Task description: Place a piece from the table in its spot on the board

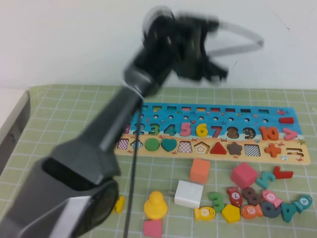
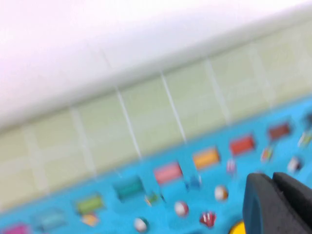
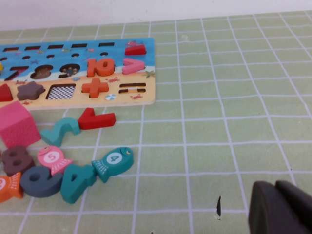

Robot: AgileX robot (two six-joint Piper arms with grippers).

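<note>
My left pincer (image 1: pixel 210 74) hangs raised above the far edge of the board (image 1: pixel 213 131), blurred in the high view, fingers pressed together on nothing I can see. The piece (image 1: pixel 201 130), the yellow 6, sits in its slot in the numeral row, between a pink 5 (image 1: pixel 185 129) and a red 7 (image 1: pixel 216 131). My left wrist view shows mostly white wall and green table, with the board's blue top strip below with its small coloured bars, the dark fingers (image 2: pixel 273 204) closed at the corner, and a sliver of yellow at the frame's edge that I cannot identify. My right pincer (image 3: pixel 280 209) does not appear in the high view; its own wrist view shows it raised over the green table (image 3: pixel 219 122), jaws together, empty, beyond the board's right end, with loose pieces scattered nearby, including a teal fish (image 3: pixel 113 162) and a pink block (image 3: pixel 17 124).
</note>
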